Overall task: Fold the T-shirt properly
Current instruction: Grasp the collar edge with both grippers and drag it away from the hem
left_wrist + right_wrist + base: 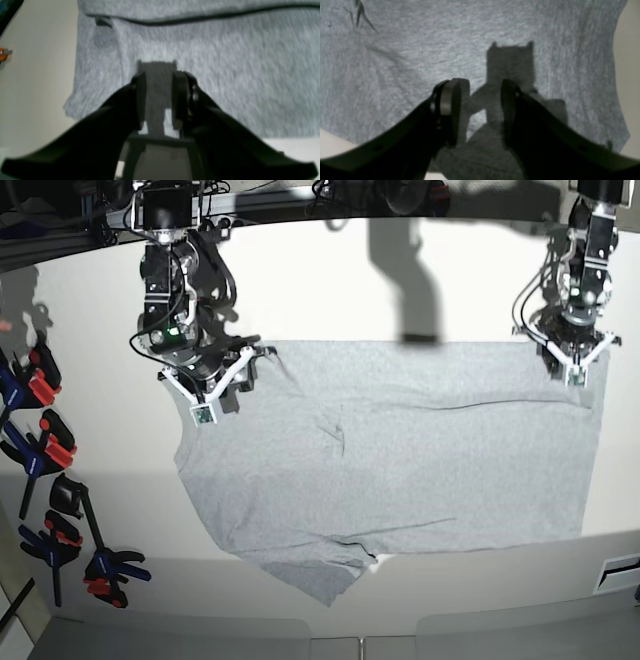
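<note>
The table [420, 280] carries the T-shirt [400, 460], grey, spread mostly flat across the middle, plain side up, one loose wrinkle running along its far portion with a dark crease line visible. A sleeve or corner bunches out at the near edge, left of centre in the base view. Clamps [50, 500] lie off to the base view's left, clear of the cloth.

The right gripper [476, 110] hovers over the shirt's far corner on the base view's left, jaws apart, nothing between them. The left gripper [158, 100] hangs over the opposite far corner, jaws parted, also empty.

Step looks like before a fold: both arms positioned at edges, no grasp yet. Next move likely needs each gripper to descend, pinch its edge, then lift together evenly.
</note>
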`<act>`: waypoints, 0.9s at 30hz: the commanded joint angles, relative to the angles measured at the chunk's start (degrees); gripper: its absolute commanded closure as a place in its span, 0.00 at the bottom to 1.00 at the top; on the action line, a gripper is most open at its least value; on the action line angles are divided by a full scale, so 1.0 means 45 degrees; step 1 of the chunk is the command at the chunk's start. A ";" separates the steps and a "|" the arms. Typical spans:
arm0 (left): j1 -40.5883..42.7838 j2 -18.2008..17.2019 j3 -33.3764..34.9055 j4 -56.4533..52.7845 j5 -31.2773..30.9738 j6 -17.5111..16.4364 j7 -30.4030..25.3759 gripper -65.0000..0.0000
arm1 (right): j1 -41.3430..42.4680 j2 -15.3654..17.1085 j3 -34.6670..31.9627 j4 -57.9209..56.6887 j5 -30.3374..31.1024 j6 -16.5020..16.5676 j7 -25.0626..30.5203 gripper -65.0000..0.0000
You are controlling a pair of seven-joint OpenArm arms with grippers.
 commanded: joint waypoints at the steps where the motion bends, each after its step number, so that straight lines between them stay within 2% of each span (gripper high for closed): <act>1: 0.0471 -0.0107 0.0044 0.0136 -0.0063 -0.0107 0.0952 0.75 | -0.0481 0.0083 0.0058 0.0068 -0.0228 -0.0029 -0.1001 0.61; 15: 0.2749 0.0005 0.0049 0.0782 -0.0029 -0.0112 0.1001 0.75 | -0.3045 0.0073 0.2662 0.2477 -0.0233 0.0039 -0.1001 0.61; 19: 0.2953 0.0005 0.0049 0.0894 -0.0029 -0.0151 0.1967 0.75 | -0.3337 0.0209 0.2788 0.2574 -0.0078 0.0228 -0.1088 0.61; 27: 0.4376 0.0005 0.0044 0.2652 -0.0019 -0.0146 0.1933 0.75 | -0.4158 0.0476 0.2793 0.2599 -0.0107 0.0223 -0.1185 0.61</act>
